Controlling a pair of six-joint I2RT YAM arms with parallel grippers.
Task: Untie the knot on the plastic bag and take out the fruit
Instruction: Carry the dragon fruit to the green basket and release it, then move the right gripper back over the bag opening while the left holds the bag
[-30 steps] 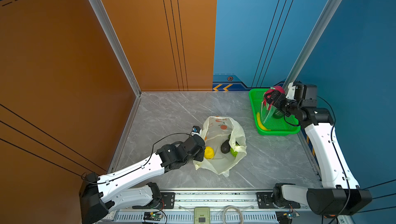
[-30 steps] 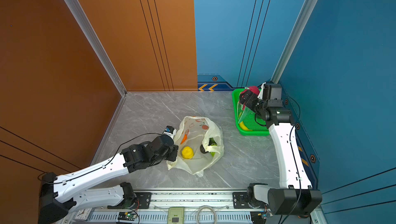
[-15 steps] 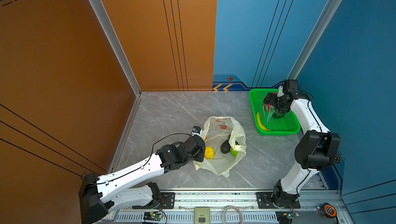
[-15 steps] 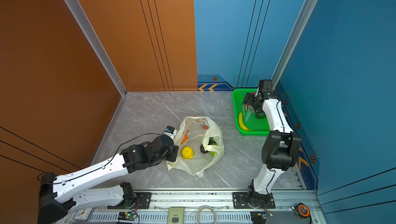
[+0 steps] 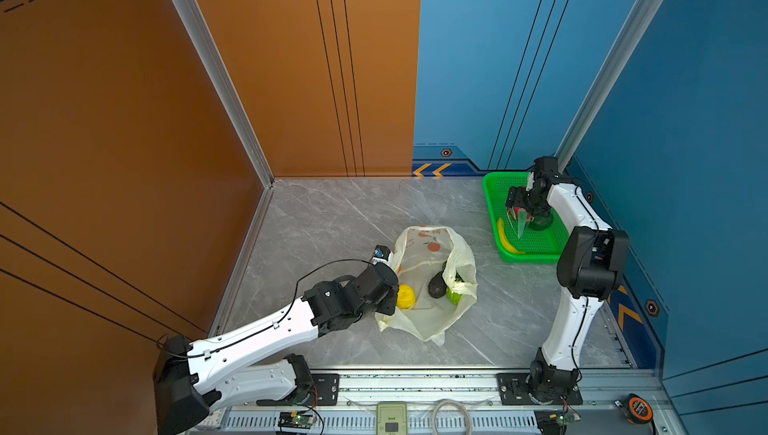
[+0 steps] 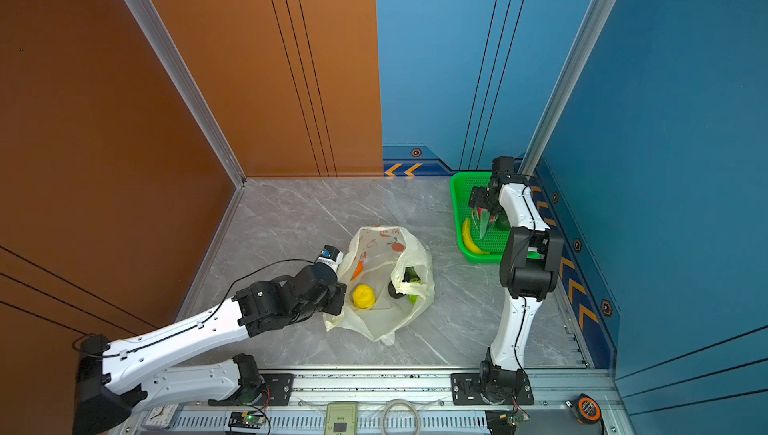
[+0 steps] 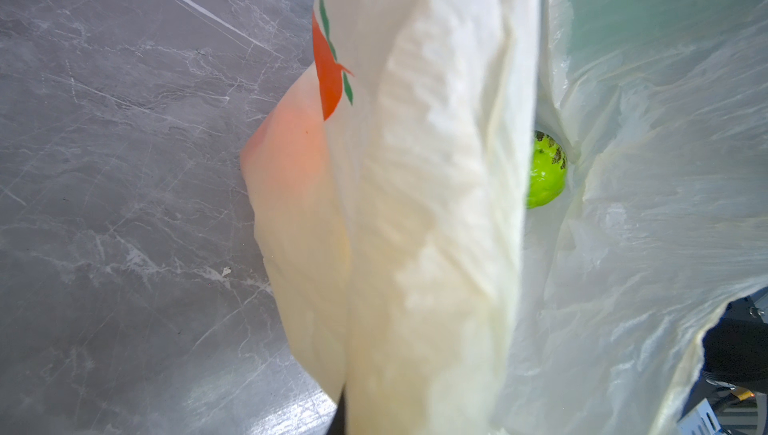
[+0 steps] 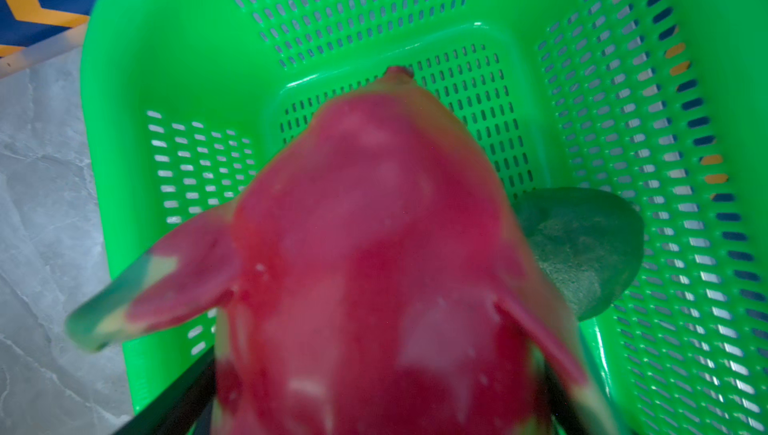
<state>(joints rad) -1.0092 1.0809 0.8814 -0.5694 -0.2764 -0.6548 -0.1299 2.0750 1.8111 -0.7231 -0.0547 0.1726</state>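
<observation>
Dragon fruit (image 8: pixel 374 246): was clasped in right gripper's (image 5: pixel 519 221) wide jaws, long axis tip-down toward basket (image 5: pixel 492 204).
Left gripper (image 5: pixel 388 304): was clamped, seemingly on plastic bag (image 5: pixel 419 262).

A green mesh basket (image 5: pixel 492 204) sits in the grey marble counter's (image 5: pixel 332 221) far right corner. A tape measure (image 5: pixel 638 409) lies beside the front rail (image 5: pixel 436 379).

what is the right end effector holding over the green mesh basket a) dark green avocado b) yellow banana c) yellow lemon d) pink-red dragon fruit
d: the pink-red dragon fruit fills the right wrist view, gripped in the right end effector above the green mesh basket.
</observation>
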